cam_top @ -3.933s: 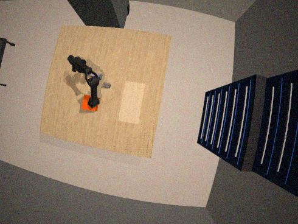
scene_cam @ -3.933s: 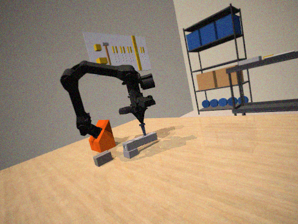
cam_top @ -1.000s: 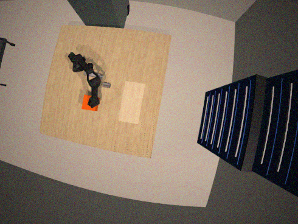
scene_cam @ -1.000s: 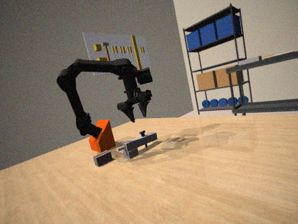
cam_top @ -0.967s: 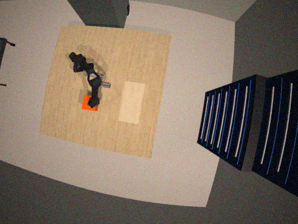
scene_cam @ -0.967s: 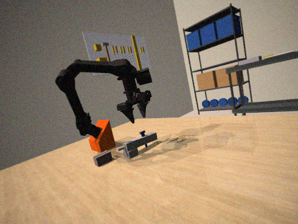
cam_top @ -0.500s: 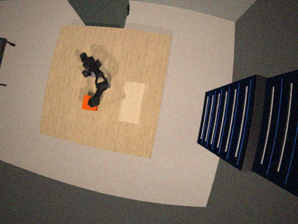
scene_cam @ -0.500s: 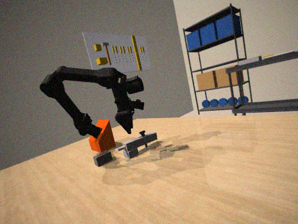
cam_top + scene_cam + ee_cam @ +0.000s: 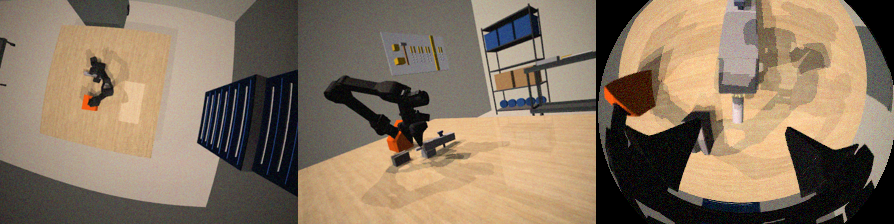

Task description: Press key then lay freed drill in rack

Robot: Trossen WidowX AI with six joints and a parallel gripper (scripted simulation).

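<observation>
A grey block-shaped holder [image 9: 87, 74] [image 9: 439, 141] [image 9: 739, 42] stands on the table. The dark key [image 9: 440, 133] [image 9: 741, 4] sits on its top, and a short dark stem shows beneath. The thin pale drill [image 9: 419, 149] [image 9: 738, 111] sticks out of the holder's near end. A small grey piece, apparently the rack [image 9: 401, 159] [image 9: 707, 132], stands apart from it, partly behind one finger in the wrist view. My gripper [image 9: 744, 127] is wide open and empty, its fingertips to either side of the drill's free end in the wrist view. Neither finger touches the drill.
An orange block [image 9: 85, 105] [image 9: 396, 145] [image 9: 636, 94] stands under the arm as its base, near the rack. A pale rectangle [image 9: 132, 101] lies on the wooden table top [image 9: 70, 128] [image 9: 526, 182]. Shelves [image 9: 517, 65] and a tool board [image 9: 419, 55] are far behind.
</observation>
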